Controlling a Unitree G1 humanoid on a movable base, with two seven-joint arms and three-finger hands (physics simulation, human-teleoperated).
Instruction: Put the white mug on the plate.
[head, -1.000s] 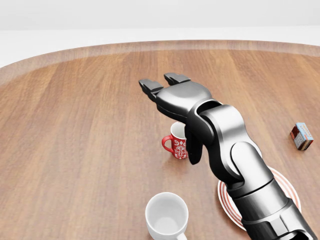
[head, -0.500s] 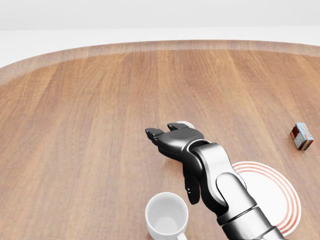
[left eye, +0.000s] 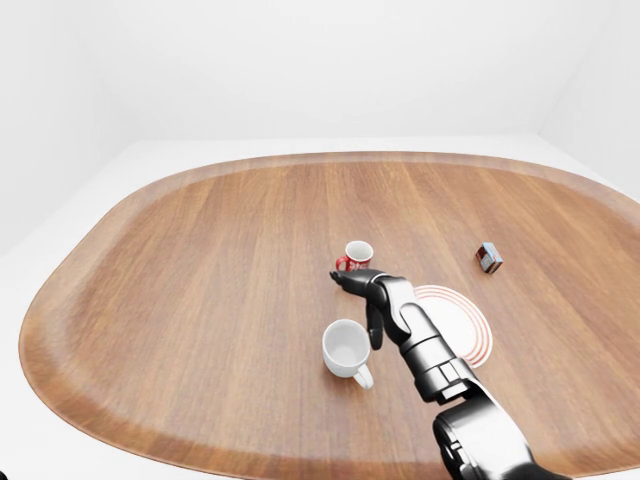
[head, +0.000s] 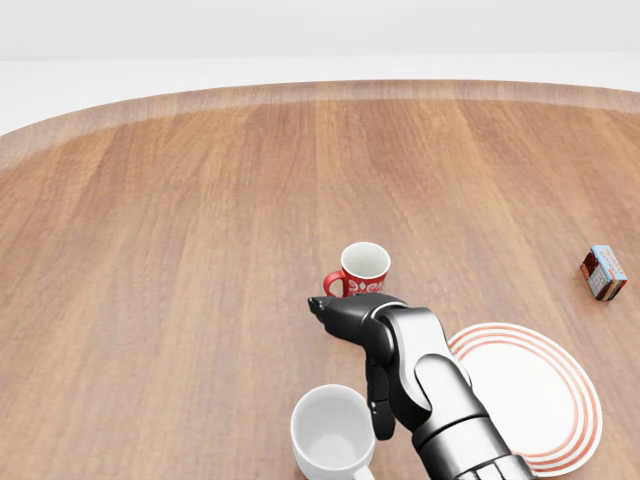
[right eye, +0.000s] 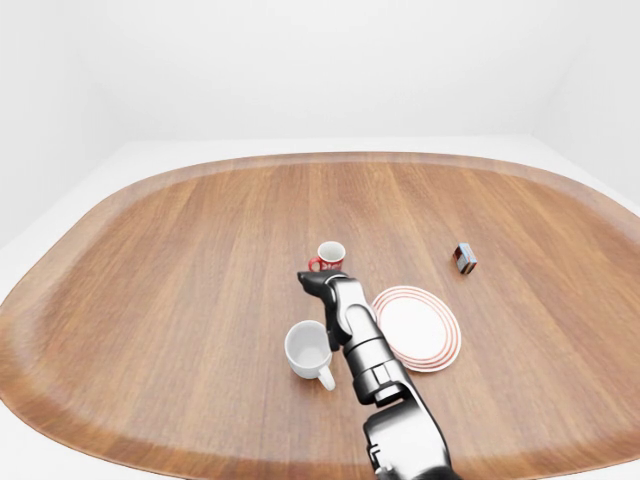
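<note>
Though it looks light, the rigid, slippery white ceramic mug (head: 334, 434) suits a rim-and-wall grip by the right hand's (head: 362, 325) fingers (head: 382, 405), now spread and empty.

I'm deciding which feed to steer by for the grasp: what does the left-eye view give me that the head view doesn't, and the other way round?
Only the left-eye view shows the whole oval table with its rim, the white floor and walls around it, and the white mug's handle, which points toward the view's bottom right. Only the head view shows close detail: the red mug's white pattern and the plate's red rings. Both show the right hand, open, between the two mugs and holding nothing, and the small box at right.
</note>
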